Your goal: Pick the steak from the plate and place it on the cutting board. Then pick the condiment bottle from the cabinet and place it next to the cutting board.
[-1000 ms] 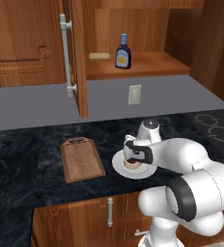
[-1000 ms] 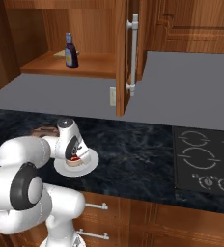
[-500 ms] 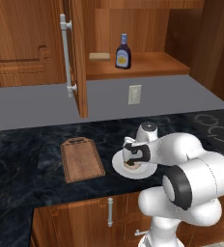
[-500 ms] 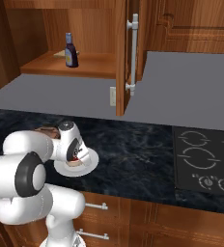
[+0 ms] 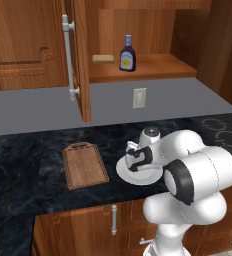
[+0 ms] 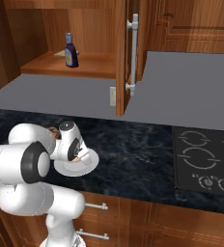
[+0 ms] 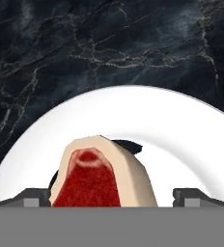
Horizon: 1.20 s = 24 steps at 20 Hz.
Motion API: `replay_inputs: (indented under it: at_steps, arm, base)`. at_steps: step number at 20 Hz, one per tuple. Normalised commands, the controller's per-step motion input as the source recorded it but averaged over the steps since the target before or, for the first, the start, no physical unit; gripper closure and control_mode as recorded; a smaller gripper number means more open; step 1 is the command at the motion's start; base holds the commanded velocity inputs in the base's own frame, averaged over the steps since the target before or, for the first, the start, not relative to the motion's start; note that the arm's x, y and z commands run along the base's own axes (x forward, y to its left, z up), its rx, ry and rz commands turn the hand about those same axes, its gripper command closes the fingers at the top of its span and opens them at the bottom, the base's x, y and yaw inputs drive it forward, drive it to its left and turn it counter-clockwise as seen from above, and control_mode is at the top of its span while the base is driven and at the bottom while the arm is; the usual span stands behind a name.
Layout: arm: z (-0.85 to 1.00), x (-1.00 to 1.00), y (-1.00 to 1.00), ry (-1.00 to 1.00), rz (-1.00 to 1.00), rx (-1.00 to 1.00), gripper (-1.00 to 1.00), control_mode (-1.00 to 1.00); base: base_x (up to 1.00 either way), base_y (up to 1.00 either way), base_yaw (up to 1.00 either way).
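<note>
The gripper [image 7: 112, 195] has sunk lower over the plate [image 7: 181, 125], jaws spread wide either side of the steak [image 7: 99, 178] lying on it, ready to close

From my remote seat: matt white plate [image 7: 181, 130], smooth; raw red steak [image 7: 97, 181] w/ pale fat rim. Countertop [image 5: 33, 165] dark veined marble look, slight sheen. Cutting board [image 5: 84, 166] and cabinet [image 5: 23, 45] grained wood; bar handle [image 5: 68, 55] grey metal. Bottle [image 5: 127, 54] glossy dark.
</note>
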Motion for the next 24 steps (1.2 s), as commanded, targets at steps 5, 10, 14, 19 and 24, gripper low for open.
replay_inputs:
  at_steps: [5, 10, 14, 19, 24]
  arm:
    - [-0.12, 0.12, 0.01, 0.0, -0.03, 0.0, -1.0, -1.0]
    - [-0.13, 0.02, 0.08, 0.0, -0.01, 0.0, 1.0, -1.0]
    - [-0.09, 0.0, 0.03, 0.0, 0.0, 0.0, 1.0, -1.0]
    - [-0.01, 0.0, 0.0, 0.0, 0.0, 0.0, 1.0, -1.0]
    - [0.0, 0.0, 0.0, -0.01, 0.0, 0.0, 1.0, -1.0]
  base:
    - [0.0, 0.0, 0.0]
    - [0.0, 0.0, 0.0]
    - [0.0, 0.0, 0.0]
    - [0.0, 0.0, 0.0]
    - [0.0, 0.0, 0.0]
